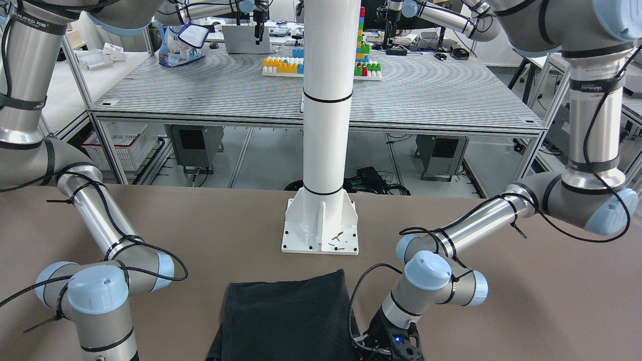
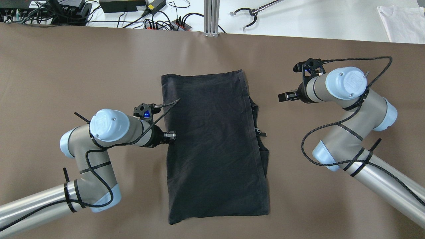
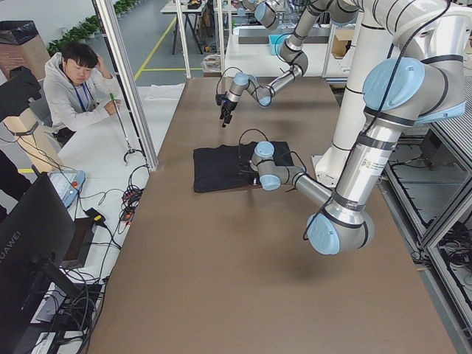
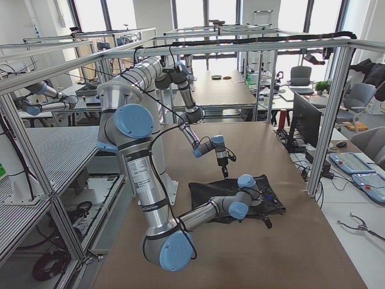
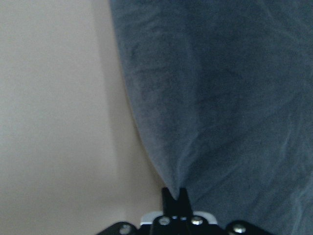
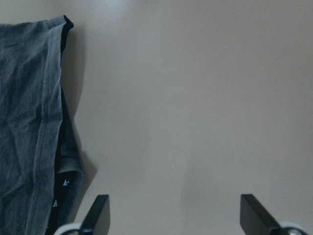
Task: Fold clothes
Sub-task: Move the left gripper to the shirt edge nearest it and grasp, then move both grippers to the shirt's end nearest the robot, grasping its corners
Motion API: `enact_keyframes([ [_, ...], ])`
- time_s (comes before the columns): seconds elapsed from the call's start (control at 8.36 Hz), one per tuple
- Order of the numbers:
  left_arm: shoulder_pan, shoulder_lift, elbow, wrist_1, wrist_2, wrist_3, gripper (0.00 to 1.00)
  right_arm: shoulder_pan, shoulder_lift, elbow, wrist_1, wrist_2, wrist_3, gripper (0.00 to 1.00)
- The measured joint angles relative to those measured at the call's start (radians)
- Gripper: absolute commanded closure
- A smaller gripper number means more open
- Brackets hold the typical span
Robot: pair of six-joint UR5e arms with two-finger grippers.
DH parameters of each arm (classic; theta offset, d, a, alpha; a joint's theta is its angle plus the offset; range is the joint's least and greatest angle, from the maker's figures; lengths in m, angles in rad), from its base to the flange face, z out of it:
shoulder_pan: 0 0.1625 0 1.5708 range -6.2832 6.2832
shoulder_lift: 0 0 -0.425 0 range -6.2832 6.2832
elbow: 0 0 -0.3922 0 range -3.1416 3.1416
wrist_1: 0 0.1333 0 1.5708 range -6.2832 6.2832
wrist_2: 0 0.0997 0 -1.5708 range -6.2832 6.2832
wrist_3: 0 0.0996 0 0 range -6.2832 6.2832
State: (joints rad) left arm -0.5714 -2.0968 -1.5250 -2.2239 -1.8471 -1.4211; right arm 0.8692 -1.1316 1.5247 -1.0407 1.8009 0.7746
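**While One Side Is Pinching, the Other Is Waiting**

As the left gripper (image 5: 173,196) is squeezing its two fingers tight together, it is pinching the left edge of the clothes (image 2: 212,142). The black clothes are lying flat in the middle of the table (image 2: 66,66), between both arms. The right gripper (image 6: 176,215) is hanging wide open over bare table just right of the clothes, holding nothing.

I am thinking the pinch is small, so the thin cloth may be slipping out if it is pulled fast. Pulling from one side only may be dragging it crooked. The black cable (image 2: 169,104) crossing that edge might be catching too.

A monitor (image 3: 37,236) is showing HUAWEI.
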Motion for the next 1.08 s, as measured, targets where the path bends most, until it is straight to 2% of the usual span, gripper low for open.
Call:
enact_keyframes([
  [0.24, -0.044, 0.036, -0.015, 0.005, -0.003, 0.082, 0.97, -0.001, -0.004, 0.0, 0.0, 0.001, 0.0, 0.06],
  [0.36, -0.059, 0.04, -0.015, 0.007, -0.003, 0.109, 0.01, -0.001, -0.005, 0.0, 0.0, 0.001, 0.001, 0.06],
  [0.72, -0.079, 0.069, -0.042, 0.003, -0.004, 0.129, 0.0, -0.006, -0.009, 0.007, 0.001, 0.003, 0.054, 0.06],
  [1.08, -0.095, 0.191, -0.229, 0.004, -0.02, 0.114, 0.0, -0.07, -0.037, 0.111, 0.001, 0.002, 0.342, 0.07],
])
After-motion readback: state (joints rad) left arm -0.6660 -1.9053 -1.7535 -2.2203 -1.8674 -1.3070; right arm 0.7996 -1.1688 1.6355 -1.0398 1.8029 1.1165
